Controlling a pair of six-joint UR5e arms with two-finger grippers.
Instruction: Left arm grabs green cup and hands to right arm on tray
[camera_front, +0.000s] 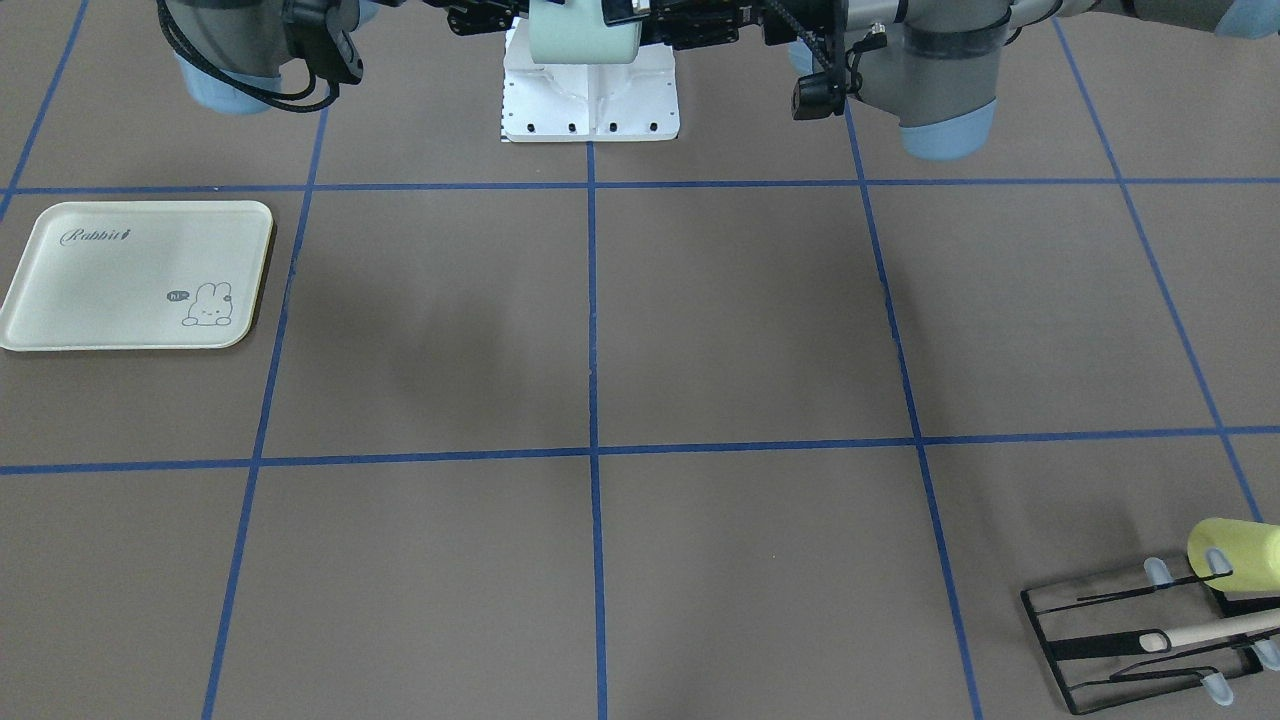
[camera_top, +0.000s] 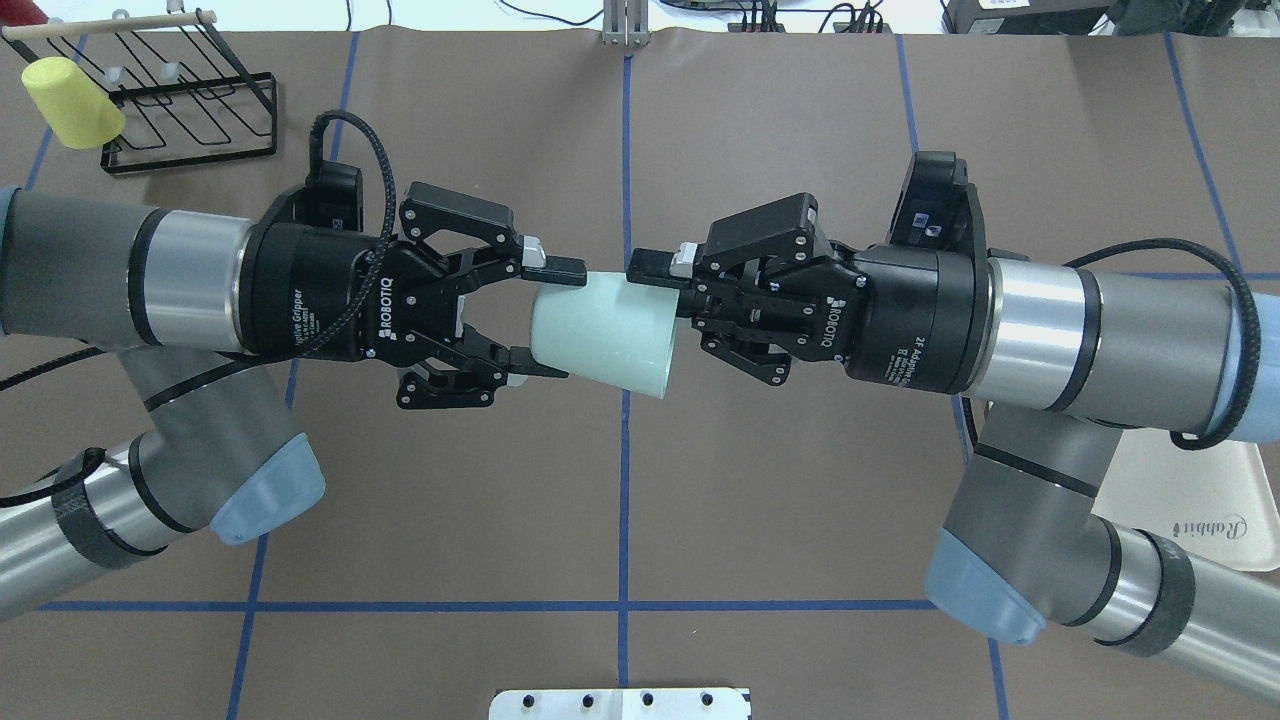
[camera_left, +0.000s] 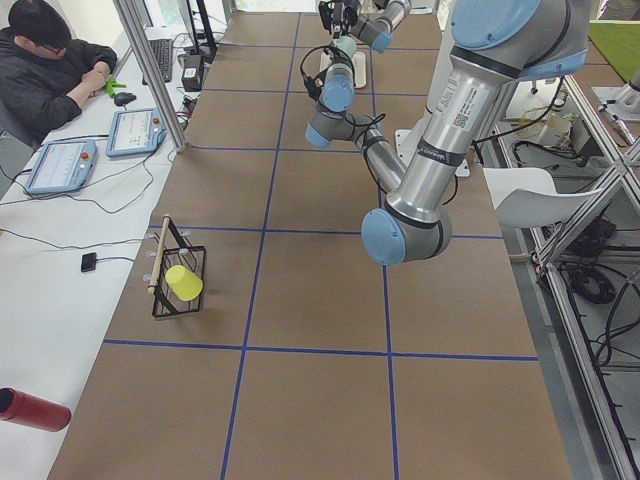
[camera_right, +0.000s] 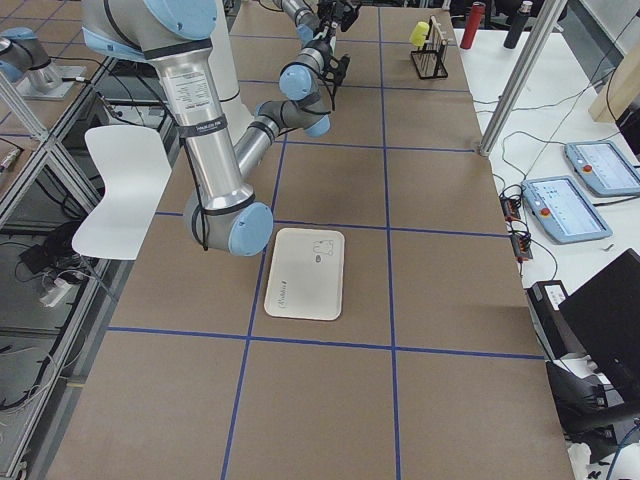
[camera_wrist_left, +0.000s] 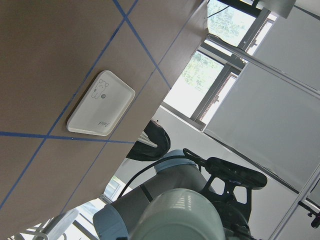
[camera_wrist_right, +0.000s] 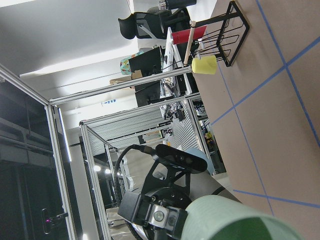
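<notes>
Left arm (camera_top: 190, 280) and right arm (camera_top: 1040, 330): silver-grey tubes, pale blue joint caps, looped black cables. Left gripper (camera_top: 555, 321) and right gripper (camera_top: 662, 292): black, silver screws, white ROBOTIQ lettering, 1 black box on each wrist.

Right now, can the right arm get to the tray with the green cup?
Probably yes, but not yet: the tray lies unoccupied on the right arm's side with nothing between, while the left gripper brackets the green cup's base.
</notes>
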